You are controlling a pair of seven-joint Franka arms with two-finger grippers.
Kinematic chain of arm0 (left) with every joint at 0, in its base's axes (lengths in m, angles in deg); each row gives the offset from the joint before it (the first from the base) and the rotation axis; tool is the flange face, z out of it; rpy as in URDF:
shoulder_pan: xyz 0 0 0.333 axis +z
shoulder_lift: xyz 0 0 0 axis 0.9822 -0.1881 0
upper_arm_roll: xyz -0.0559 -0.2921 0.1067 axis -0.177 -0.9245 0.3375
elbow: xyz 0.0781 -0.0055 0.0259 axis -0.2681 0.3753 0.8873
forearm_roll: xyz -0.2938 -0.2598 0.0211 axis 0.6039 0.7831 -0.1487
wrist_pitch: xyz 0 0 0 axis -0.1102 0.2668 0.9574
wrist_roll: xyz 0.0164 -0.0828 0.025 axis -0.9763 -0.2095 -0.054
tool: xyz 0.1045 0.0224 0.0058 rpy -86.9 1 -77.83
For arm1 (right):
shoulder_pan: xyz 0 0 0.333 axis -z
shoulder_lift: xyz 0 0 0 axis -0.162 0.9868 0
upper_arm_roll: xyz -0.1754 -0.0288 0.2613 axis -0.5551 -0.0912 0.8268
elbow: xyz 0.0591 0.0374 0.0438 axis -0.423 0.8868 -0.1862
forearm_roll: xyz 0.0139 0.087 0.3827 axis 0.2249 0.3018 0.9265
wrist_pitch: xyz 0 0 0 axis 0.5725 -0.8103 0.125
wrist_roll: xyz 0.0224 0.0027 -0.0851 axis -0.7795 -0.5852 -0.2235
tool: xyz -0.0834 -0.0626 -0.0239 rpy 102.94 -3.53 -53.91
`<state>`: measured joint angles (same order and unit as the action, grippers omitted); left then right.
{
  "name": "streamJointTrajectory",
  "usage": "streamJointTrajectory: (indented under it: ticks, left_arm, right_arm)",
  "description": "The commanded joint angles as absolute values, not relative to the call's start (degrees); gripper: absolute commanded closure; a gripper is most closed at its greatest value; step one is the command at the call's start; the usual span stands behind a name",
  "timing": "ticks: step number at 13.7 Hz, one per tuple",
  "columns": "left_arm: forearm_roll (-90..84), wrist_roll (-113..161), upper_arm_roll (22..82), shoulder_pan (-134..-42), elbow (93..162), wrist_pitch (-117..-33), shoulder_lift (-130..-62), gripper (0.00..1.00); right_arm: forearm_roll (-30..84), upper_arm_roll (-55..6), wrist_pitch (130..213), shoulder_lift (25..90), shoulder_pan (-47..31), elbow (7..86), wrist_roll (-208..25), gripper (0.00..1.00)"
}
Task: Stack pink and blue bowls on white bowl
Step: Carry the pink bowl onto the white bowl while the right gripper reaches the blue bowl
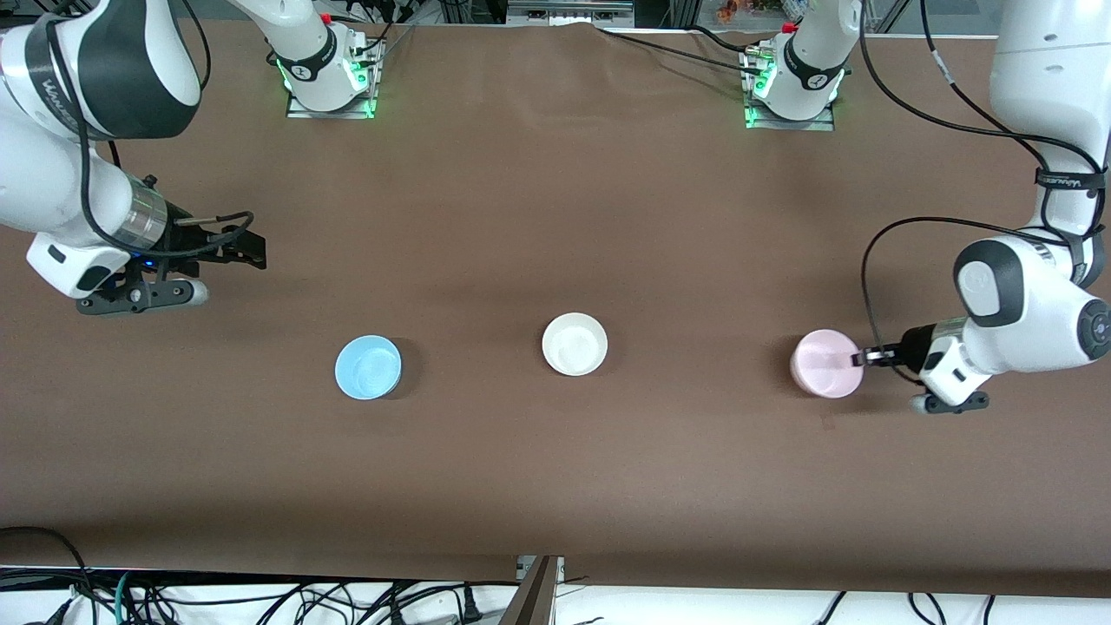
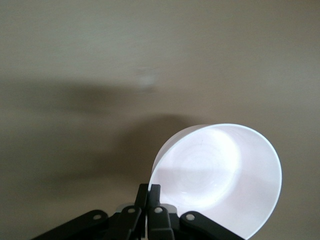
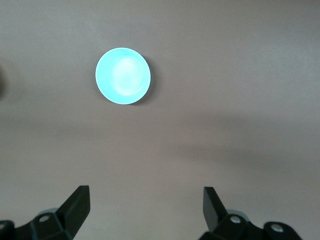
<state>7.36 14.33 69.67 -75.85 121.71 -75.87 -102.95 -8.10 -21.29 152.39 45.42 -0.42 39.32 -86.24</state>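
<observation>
The pink bowl [image 1: 825,363] is toward the left arm's end of the table. My left gripper [image 1: 861,358] is shut on its rim; in the left wrist view [image 2: 150,192] the bowl [image 2: 220,175] looks tilted up, pale and washed out. The white bowl [image 1: 574,344] sits on the table at the middle. The blue bowl [image 1: 368,367] sits toward the right arm's end; it also shows in the right wrist view [image 3: 123,76]. My right gripper [image 1: 247,247] is open and empty, held over bare table at the right arm's end, apart from the blue bowl; its fingertips [image 3: 80,200] show wide apart.
The brown table [image 1: 555,217] carries only the white and blue bowls. The arm bases [image 1: 330,82] stand along the table's back edge. Cables hang below the table's front edge [image 1: 260,599].
</observation>
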Motion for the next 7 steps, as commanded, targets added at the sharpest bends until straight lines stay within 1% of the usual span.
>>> streamJointTrajectory:
  ticks: [1,3,4,5,6,7]
  left_arm:
    - [8.2,26.9,66.3,-81.1,116.9,-74.4,-103.7,1.00]
    - [8.5,36.6,64.8,-87.6,114.6,-75.3,-105.3,1.00]
    - [8.5,41.3,64.2,-90.1,112.2,-76.8,-107.1,1.00]
    - [8.5,44.4,63.6,-91.9,110.3,-77.7,-108.3,1.00]
    - [8.4,45.2,62.9,-93.4,109.6,-78.8,-109.0,1.00]
    - [8.3,45.3,62.2,-94.7,109.6,-79.9,-109.3,1.00]
  right_arm:
    - [-7.8,-20.9,152.1,47.0,-0.4,38.3,-86.8,0.00]
    - [-7.6,-21.0,152.4,47.6,-0.3,38.3,-86.6,0.00]
    - [-7.5,-21.0,152.3,50.4,-0.3,38.3,-86.7,0.00]
    - [-7.3,-21.1,153.0,51.6,0.0,38.3,-87.5,0.00]
    - [-7.4,-21.1,154.5,52.2,0.0,38.3,-88.4,0.00]
    - [-7.4,-21.1,157.0,54.5,-0.3,38.3,-88.5,0.00]
